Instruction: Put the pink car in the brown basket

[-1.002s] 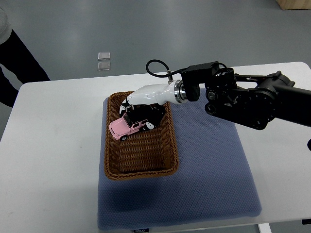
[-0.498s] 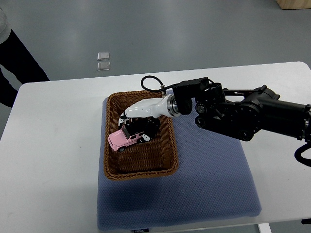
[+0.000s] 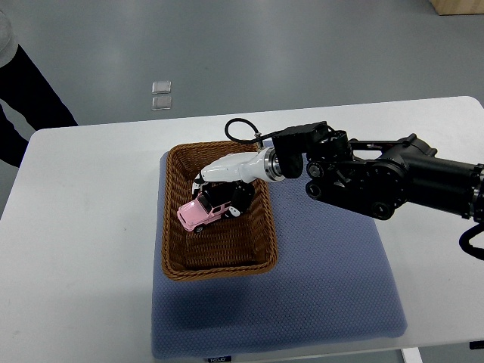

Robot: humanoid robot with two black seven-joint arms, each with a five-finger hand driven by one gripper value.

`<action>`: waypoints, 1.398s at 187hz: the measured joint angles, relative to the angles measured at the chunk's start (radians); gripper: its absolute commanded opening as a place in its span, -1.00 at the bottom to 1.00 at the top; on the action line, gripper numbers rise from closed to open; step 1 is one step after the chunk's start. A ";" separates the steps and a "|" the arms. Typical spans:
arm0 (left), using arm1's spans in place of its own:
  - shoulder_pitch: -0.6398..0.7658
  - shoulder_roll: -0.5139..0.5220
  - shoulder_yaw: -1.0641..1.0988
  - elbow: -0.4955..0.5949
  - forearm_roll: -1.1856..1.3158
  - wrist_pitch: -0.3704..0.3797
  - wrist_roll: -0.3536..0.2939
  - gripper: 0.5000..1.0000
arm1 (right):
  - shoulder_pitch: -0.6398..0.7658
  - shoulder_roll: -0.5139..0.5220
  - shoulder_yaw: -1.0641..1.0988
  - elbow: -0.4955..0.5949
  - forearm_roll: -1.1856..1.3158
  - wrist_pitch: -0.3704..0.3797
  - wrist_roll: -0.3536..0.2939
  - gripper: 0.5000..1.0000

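Note:
The pink car (image 3: 198, 215) is inside the brown wicker basket (image 3: 219, 266), tilted, in its upper middle part. My right hand (image 3: 224, 200), white on the back with black fingers, reaches in from the right over the basket's far end. Its fingers are curled against the rear of the car and seem to hold it. The car's far end is hidden by the fingers. I cannot tell whether the car's wheels touch the basket floor.
The basket stands on the left part of a blue-grey mat (image 3: 325, 280) on a white table (image 3: 83, 227). My bulky black right arm (image 3: 378, 178) spans the mat's far right. A person's dark sleeve (image 3: 30, 98) shows at the far left.
The hand dipped lower into the basket with the car, then pulled back slightly to the right. The car went with it and now lies a little further right.

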 measured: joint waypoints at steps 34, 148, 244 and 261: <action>0.000 0.000 0.000 0.000 0.000 0.000 0.000 1.00 | 0.000 -0.013 0.003 -0.001 0.003 0.000 0.000 0.54; 0.000 0.000 0.000 0.000 0.000 0.000 0.000 1.00 | -0.037 -0.185 0.322 -0.051 0.351 -0.052 -0.069 0.55; 0.000 0.000 0.000 0.000 0.000 0.000 0.000 1.00 | -0.384 -0.191 0.563 -0.146 0.870 -0.334 -0.065 0.56; 0.000 0.000 0.000 0.000 0.000 0.000 0.000 1.00 | -0.401 -0.190 0.567 -0.146 0.878 -0.364 -0.050 0.56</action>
